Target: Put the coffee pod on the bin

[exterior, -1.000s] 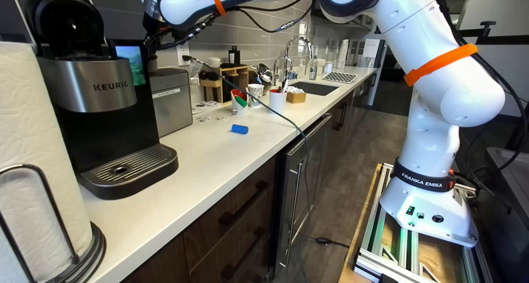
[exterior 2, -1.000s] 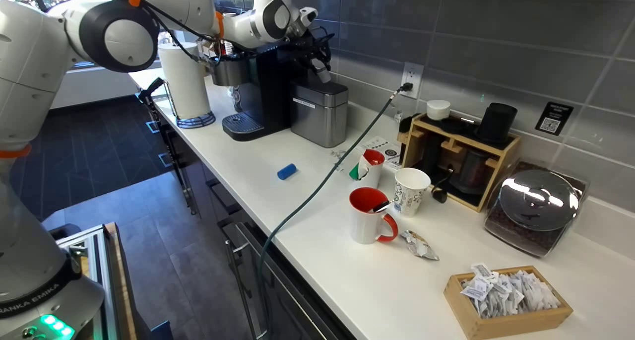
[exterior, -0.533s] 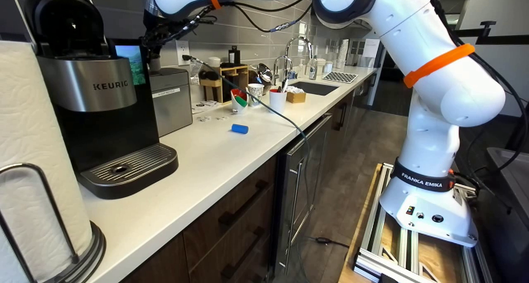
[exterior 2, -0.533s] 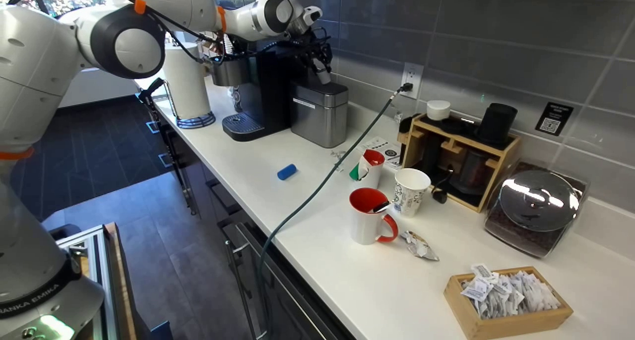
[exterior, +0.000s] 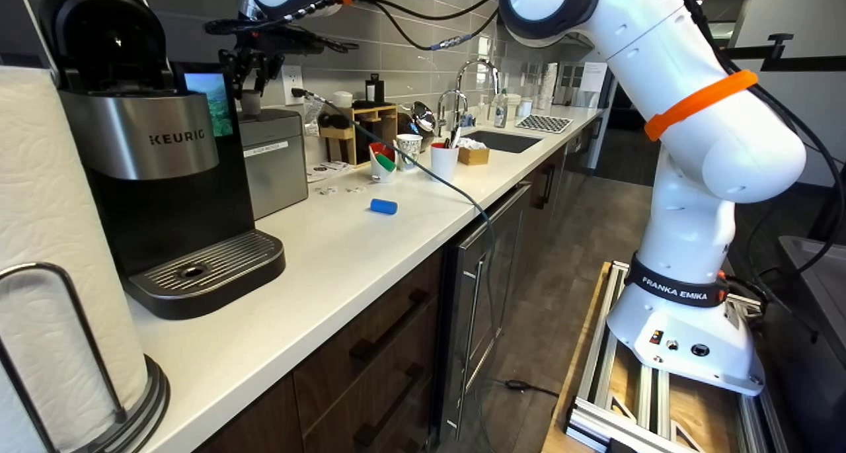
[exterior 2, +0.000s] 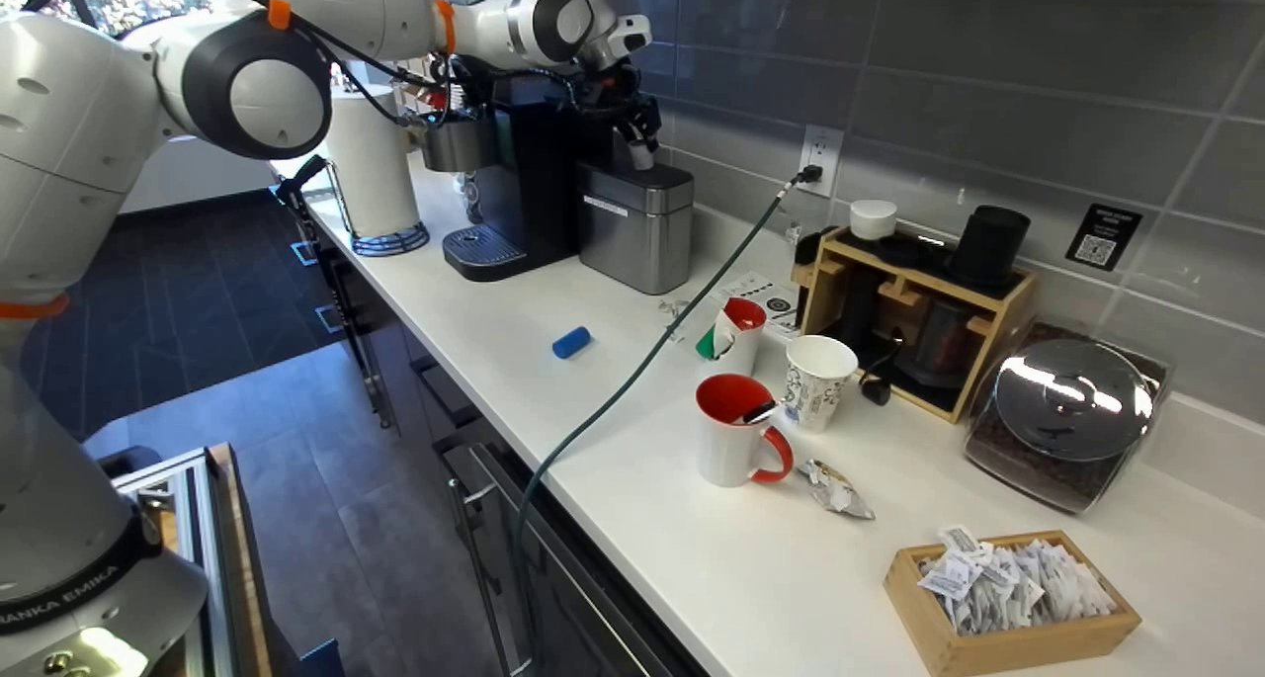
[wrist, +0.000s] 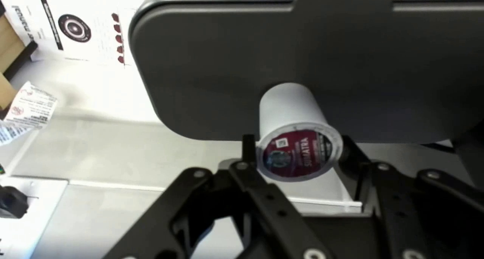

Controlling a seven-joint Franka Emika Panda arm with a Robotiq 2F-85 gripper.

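Now you are holding the coffee pod (wrist: pixel 289 106) over the dark lid (wrist: pixel 211 70) of the bin (exterior 2: pixel 634 244), the pod's printed face turned up and its narrow base pointing down. Your gripper (wrist: pixel 298 147) is standing partly apart, its fingers (wrist: pixel 248 149) flanking the pod's rim, and seems to be pinching it there. Whether the base is touching the lid or hanging just above it, the views are not settling. Should you be releasing while it is hanging clear, the pod could be landing tilted and toppling. Its spot seems to be falling nearer the bin's wall-side edge than its tabbed one, so a roll could be carrying it down behind the bin, toward the wall (exterior 2: pixel 751 94). Lifting before both fingers are clearing the rim could be dragging it along. Mind, too, that the coffee machine (exterior: pixel 145 139) is standing just beside the bin and the wrist cables (exterior: pixel 228 26) appear to be looping near it: a sideways retreat could be catching them.
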